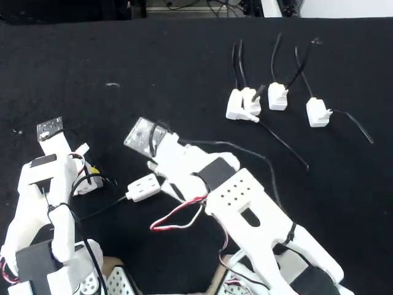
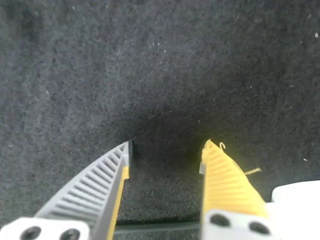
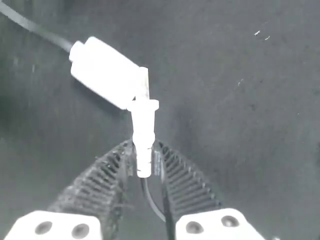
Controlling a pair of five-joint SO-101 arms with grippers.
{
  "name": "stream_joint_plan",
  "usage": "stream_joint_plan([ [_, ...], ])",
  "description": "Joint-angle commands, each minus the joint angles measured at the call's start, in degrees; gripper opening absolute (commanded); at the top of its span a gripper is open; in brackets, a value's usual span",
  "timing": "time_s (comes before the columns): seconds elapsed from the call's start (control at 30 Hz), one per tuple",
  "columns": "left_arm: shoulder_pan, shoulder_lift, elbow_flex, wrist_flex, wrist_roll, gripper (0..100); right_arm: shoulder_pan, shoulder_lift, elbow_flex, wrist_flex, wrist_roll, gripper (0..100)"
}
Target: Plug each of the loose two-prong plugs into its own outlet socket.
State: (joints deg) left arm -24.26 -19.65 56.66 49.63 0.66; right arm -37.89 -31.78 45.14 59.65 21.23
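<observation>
My right gripper [image 3: 144, 149] clenches a small white two-prong plug [image 3: 142, 120] above the white outlet block [image 3: 105, 75], not plugged in; my left gripper [image 2: 166, 144] gapes empty; other white corded plugs [image 1: 277, 96] wait.

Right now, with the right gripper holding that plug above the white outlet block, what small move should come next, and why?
Probably a short shift to bring the plug in line with a socket. The right gripper is shut on the plug, whose bare prongs stick out clear of the outlet block. The prongs are not in a socket yet, so the plug must be lined up before any press to start the insertion.
</observation>
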Motion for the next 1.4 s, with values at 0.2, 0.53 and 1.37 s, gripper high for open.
stream_joint_plan([
  [0.2, 1.2, -1.3, -4.2, 2.6, 0.4, 23, -0.9, -2.7, 6.0, -11.7, -2.5, 1.1],
  [0.53, 6.8, -1.3, -21.1, 19.2, -5.0, 23, -0.8, -2.7, 6.3, -11.8, -2.7, 1.1],
  [1.37, 9.7, -21.9, -5.8, 9.7, -0.7, 23, -1.1, -2.5, 12.8, -21.9, -2.8, 1.1],
])
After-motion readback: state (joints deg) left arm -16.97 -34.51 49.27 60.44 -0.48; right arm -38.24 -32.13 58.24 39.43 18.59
